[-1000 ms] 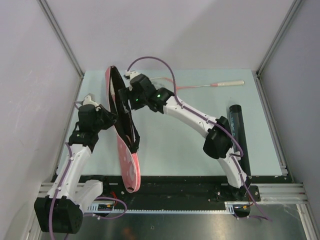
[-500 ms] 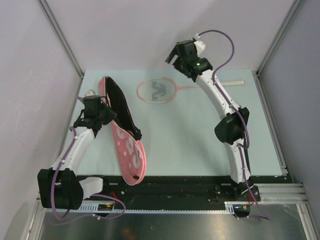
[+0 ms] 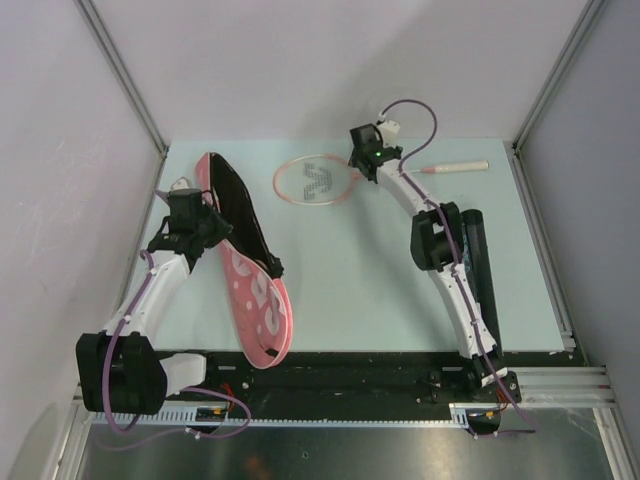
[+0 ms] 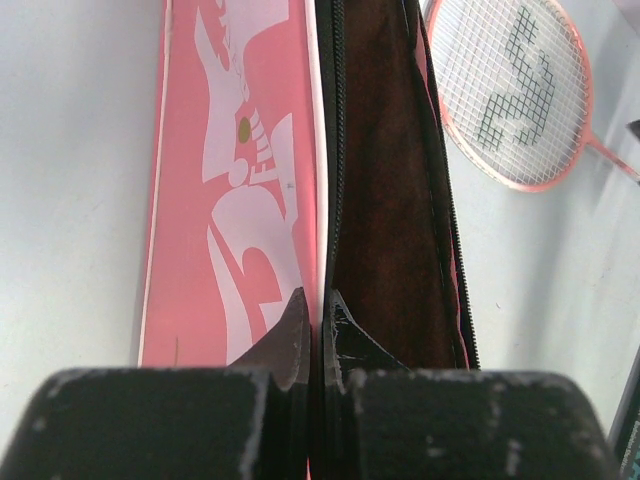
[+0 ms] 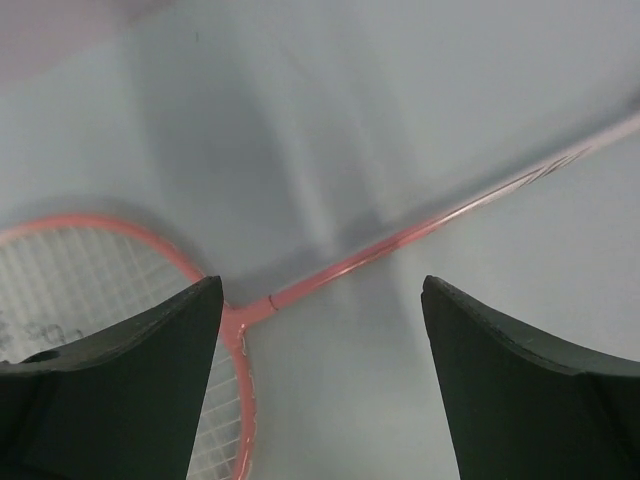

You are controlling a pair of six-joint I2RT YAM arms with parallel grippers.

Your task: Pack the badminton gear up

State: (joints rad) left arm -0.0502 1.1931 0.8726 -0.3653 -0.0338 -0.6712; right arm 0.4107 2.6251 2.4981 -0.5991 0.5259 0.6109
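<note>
The pink racket-shaped bag [image 3: 255, 300] with white lettering [image 4: 240, 200] lies along the left of the table, its dark inside [image 4: 385, 200] gaping open. My left gripper [image 3: 212, 227] [image 4: 318, 305] is shut on the bag's zippered upper edge. One pink-framed racket [image 3: 315, 182] lies flat at the back, its white handle [image 3: 460, 166] pointing right. Low over the racket's throat hangs my right gripper [image 3: 362, 168] [image 5: 320, 290], open. The thin pink shaft [image 5: 400, 245] passes between its fingers without touching them. A dark tube [image 3: 480, 255] lies along the right side.
The metal frame posts [image 3: 120, 75] and grey side walls close in the table on the left, right and back. My right arm's elbow [image 3: 432, 245] sits just left of the tube. The black base rail [image 3: 350, 375] runs along the near edge.
My right gripper left the bag's mouth, swung up and back, then dropped over the racket's throat with its jaws open. My left arm lowered the bag towards the table, still pinching it.
</note>
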